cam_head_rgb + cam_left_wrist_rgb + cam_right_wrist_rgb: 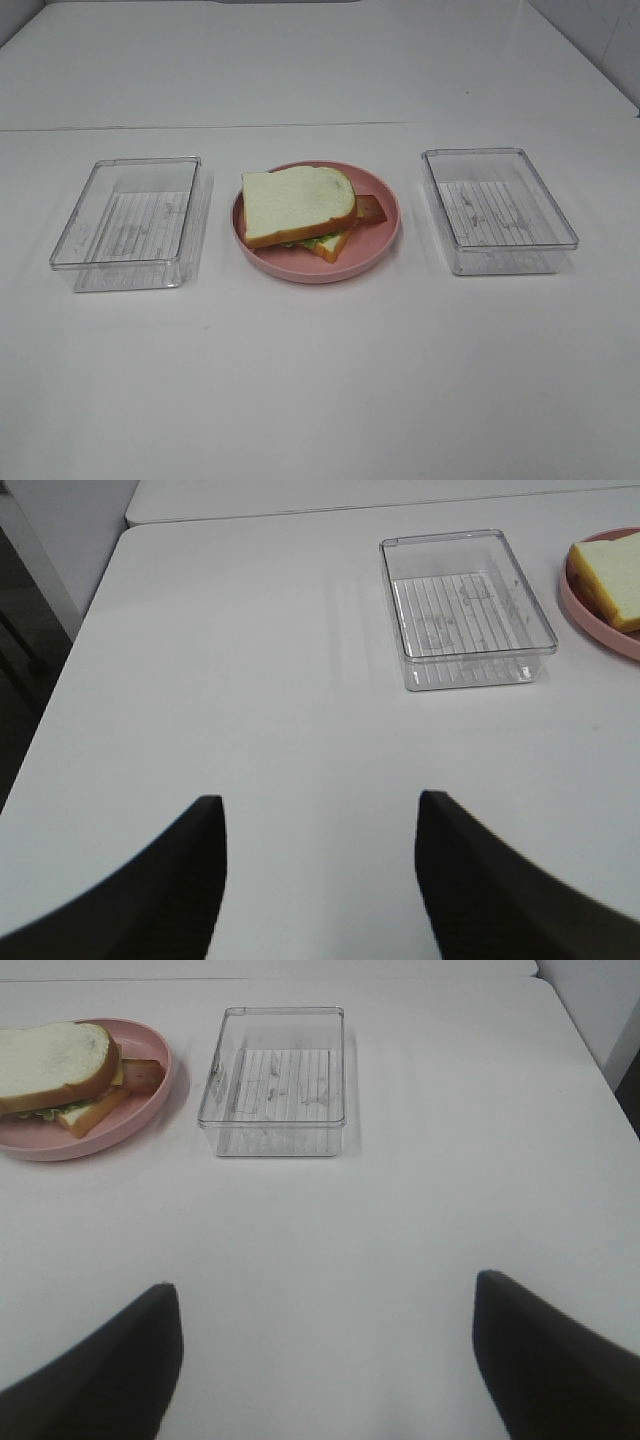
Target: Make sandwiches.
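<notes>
A stacked sandwich (300,208) lies on a round pink plate (385,238) at the table's middle: a white bread slice on top, green lettuce, a reddish-brown bacon strip and a second slice below. It also shows in the right wrist view (60,1070), and its edge shows in the left wrist view (612,578). Neither gripper shows in the exterior high view. My left gripper (320,865) is open and empty over bare table, well short of the left tray. My right gripper (325,1360) is open and empty, well short of the right tray.
An empty clear plastic tray (130,222) stands left of the plate, also in the left wrist view (462,608). A second empty tray (497,208) stands right of it, also in the right wrist view (277,1078). The table's left edge (60,695) is near.
</notes>
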Motion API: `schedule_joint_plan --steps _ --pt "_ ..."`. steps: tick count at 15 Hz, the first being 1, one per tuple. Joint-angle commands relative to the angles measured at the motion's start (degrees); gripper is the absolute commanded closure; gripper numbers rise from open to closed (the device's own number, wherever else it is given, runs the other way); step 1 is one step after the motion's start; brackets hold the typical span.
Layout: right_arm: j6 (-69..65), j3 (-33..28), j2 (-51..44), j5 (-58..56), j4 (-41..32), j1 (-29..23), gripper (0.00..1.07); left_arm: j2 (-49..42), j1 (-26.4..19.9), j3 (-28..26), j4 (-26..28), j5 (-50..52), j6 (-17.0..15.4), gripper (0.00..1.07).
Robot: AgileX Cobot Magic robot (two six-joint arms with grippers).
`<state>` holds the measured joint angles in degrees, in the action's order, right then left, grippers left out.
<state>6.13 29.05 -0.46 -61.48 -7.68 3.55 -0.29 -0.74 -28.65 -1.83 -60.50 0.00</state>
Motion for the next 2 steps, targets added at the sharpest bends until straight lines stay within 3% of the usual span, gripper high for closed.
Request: schedule_joint_plan --steps 1,2 --pt "0.34 -0.11 -0.23 0.69 -0.17 0.40 0.31 -1.55 -0.11 0.11 0.29 0.57 0.00 0.52" --pt "0.34 -0.11 -0.23 0.69 -0.17 0.40 0.31 -1.55 -0.11 0.11 0.29 0.57 0.00 0.52"
